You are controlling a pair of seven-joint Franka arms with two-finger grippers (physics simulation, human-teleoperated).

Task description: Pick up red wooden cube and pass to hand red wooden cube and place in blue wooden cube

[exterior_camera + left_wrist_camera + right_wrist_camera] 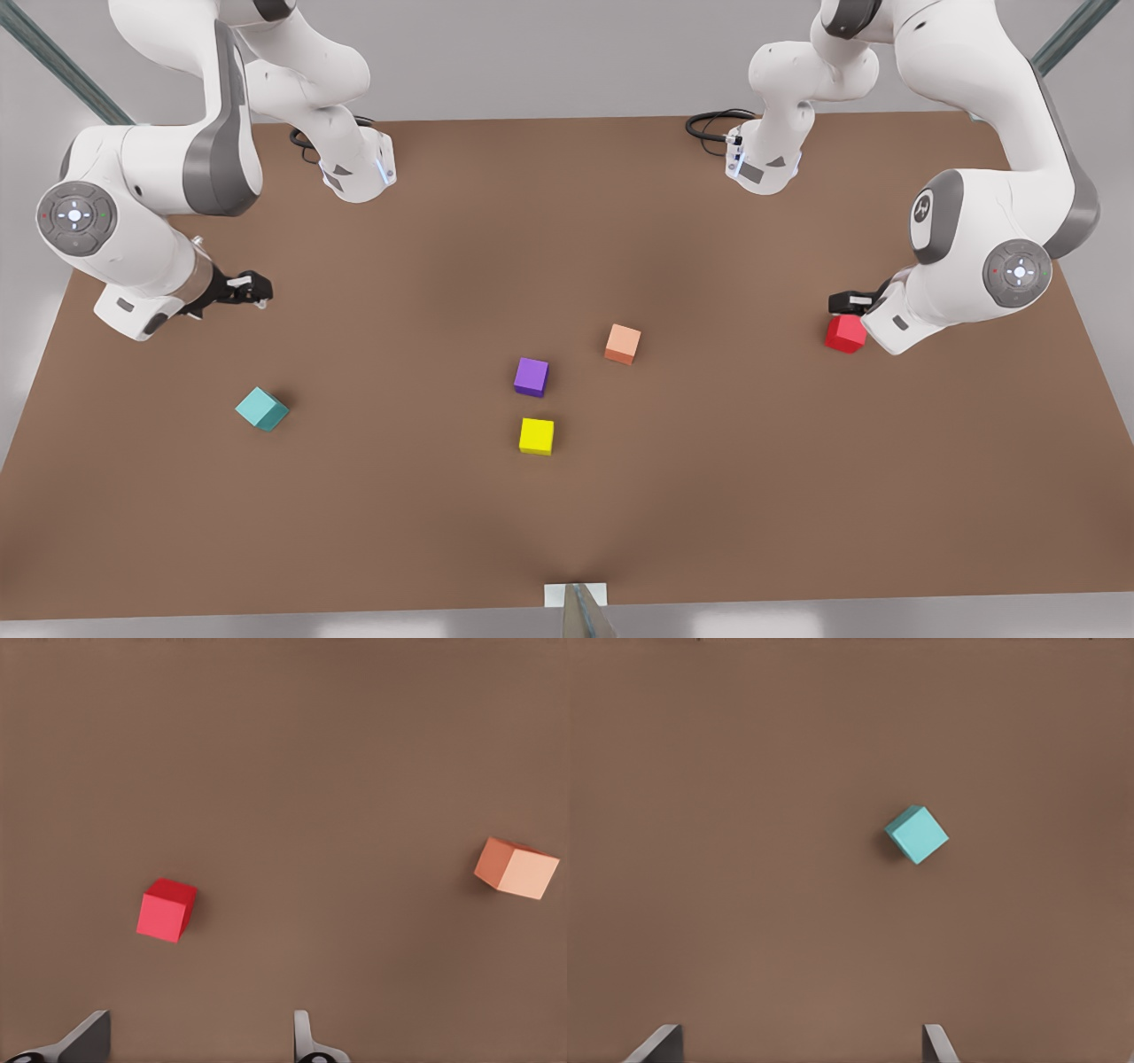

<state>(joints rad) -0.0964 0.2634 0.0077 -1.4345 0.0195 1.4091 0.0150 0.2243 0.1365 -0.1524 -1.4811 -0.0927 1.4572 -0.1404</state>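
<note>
The red wooden cube [845, 334] lies on the brown table at the front view's right. My left gripper [850, 303] hovers just behind and above it. In the left wrist view the red wooden cube [166, 911] sits ahead of the left gripper [197, 1045], whose fingers are spread open with nothing between them. The blue wooden cube [262, 409], teal in colour, rests at the front view's left. The hand, my right gripper [252, 288], hangs behind it, black with white tips. In the right wrist view the blue wooden cube [918, 835] lies well ahead of the open right gripper [799, 1045].
A salmon-orange cube [623, 344], a purple cube [531, 377] and a yellow cube [536, 436] sit near the table's middle. The salmon-orange cube [516, 868] is also in the left wrist view. Both arm bases [359, 168] stand along the table's far edge.
</note>
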